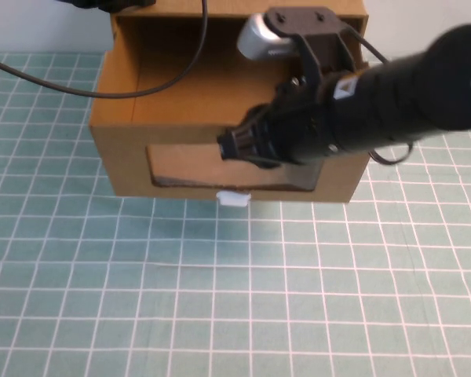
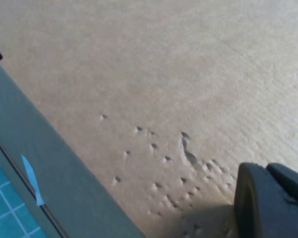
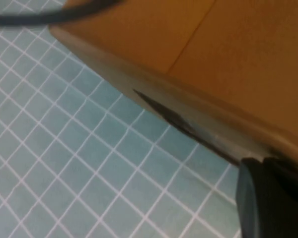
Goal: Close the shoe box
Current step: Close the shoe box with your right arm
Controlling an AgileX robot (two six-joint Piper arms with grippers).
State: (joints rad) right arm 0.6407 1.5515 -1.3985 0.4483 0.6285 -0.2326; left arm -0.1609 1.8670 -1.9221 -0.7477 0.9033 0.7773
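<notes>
Shoe box [image 1: 125,161] drawer out, frame centre; right pincer [image 1: 228,147] at its front, left pincer [image 2: 268,198] against cardboard, grips indeterminate—push front panel squarely inward.

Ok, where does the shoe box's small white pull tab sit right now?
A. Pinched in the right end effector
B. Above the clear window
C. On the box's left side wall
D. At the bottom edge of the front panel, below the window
D: in the high view the white pull tab sticks out under the window at the lower edge of the shoe box front, while the right end effector is up at the window, apart from it.
</notes>
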